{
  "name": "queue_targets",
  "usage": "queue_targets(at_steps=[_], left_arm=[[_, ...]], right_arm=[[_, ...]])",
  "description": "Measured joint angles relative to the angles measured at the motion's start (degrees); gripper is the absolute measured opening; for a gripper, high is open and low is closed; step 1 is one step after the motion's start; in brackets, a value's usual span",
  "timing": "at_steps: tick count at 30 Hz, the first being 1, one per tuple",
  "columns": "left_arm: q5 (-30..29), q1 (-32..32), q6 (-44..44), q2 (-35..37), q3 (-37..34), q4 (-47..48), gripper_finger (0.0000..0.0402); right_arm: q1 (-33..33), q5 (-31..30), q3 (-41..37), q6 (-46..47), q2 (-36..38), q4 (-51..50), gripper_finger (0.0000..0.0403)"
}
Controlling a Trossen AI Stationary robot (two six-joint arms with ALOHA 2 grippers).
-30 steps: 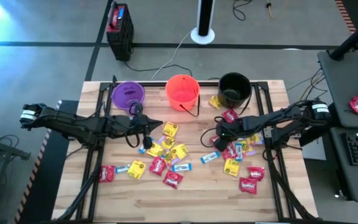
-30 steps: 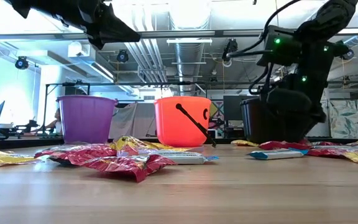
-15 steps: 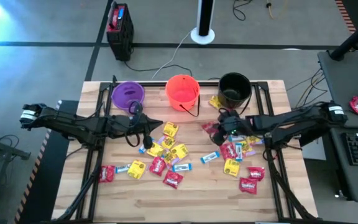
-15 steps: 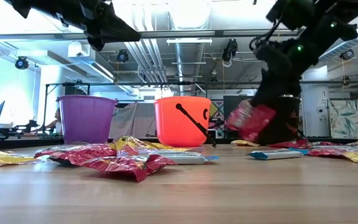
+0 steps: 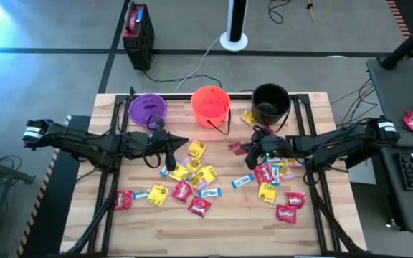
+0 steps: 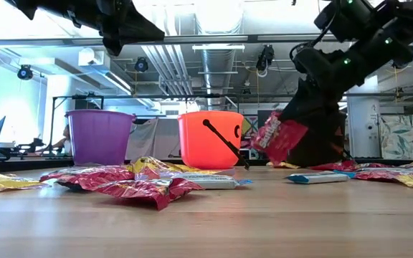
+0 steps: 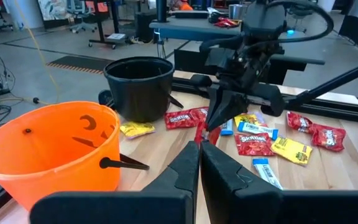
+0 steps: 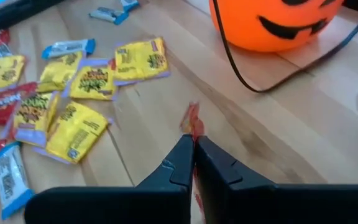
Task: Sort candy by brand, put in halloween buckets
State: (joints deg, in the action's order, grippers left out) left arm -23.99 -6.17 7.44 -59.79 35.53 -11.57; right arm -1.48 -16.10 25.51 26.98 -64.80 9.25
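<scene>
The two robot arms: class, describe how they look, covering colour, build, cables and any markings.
Both arms are black and slender, built of jointed links with black cables looped alongside. Each carries a white band near its outer end. The left gripper and right gripper each end in two dark, tapered, wedge-shaped fingers. In the low view, small green lights glow on the right arm.
</scene>
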Motion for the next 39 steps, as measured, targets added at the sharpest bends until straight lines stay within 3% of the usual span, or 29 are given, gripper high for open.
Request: queue_targets(at_steps=[6, 21, 28, 39], left_arm=[[0.0, 0.0, 0.0, -0.1, 0.0, 0.0, 0.0000], [0.0, 0.0, 0.0, -0.1, 0.0, 0.0, 0.0000], [0.0, 0.0, 0.0, -0.1, 0.0, 0.0, 0.0000], [0.0, 0.0, 0.1, -0.1, 0.0, 0.0, 0.0000]], right_arm=[[0.0, 0.0, -1.2, 0.0, -0.4, 5.3, 0.0008], [0.0, 0.0, -2.3, 0.3, -0.5, 7.3, 0.0008], [0.0, 0.1, -4.6, -1.2, -0.5, 16.9, 0.0008], [0.0, 0.2, -14.8, 1.6, -0.5, 37.7, 0.0008]])
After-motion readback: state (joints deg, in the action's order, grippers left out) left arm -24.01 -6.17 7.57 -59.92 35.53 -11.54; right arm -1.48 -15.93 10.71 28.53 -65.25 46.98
